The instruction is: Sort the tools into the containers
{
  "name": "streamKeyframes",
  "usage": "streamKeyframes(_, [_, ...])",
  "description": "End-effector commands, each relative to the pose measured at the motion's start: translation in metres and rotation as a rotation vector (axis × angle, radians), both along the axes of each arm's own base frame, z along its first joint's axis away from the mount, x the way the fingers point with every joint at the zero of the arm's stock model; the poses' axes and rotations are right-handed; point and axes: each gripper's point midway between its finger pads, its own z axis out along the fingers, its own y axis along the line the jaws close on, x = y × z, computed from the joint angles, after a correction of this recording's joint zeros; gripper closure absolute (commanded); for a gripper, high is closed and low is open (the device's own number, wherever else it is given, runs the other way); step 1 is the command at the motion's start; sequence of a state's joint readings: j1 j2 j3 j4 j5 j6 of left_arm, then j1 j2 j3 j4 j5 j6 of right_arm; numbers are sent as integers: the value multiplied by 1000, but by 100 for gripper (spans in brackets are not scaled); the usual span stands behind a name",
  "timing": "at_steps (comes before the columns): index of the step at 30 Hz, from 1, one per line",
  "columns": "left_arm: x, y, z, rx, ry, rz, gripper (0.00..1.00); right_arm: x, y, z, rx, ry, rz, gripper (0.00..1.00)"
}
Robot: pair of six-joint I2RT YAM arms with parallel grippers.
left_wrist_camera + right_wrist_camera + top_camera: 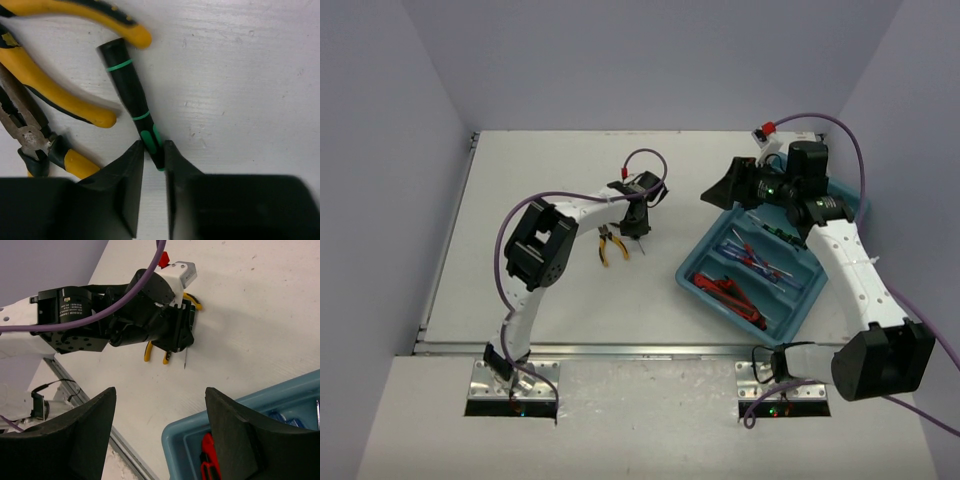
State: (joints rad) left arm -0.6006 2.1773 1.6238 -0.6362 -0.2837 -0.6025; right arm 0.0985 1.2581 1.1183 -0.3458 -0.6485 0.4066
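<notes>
White table (520, 180), lightly scuffed, with pale lavender walls (640, 60) on three sides. Left gripper (152, 150) is clamped on the black-green screwdriver (127, 85), which lies on the table beside the yellow-handled pliers (45, 85). Right gripper (157, 440) is spread wide and empty over a corner of the teal tray (285, 390). The motor label (75, 305) on the left arm is too small to read.

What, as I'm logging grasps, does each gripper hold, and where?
Left gripper pinches the black-green screwdriver by its handle; right gripper holds nothing.
</notes>
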Motion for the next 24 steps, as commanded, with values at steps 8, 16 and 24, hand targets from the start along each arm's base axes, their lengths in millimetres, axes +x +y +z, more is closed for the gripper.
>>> streamKeyframes(8, [-5, -21, 25, -125, -64, -66, 100, 0, 13, 14, 71, -64, 42, 27])
streamKeyframes(16, [-30, -65, 143, -498, -376, -200, 100, -3, 42, -7, 259, 19, 80, 25])
streamKeyframes(24, [-81, -114, 225, -975, -435, -440, 100, 19, 61, -23, 279, 53, -76, 36])
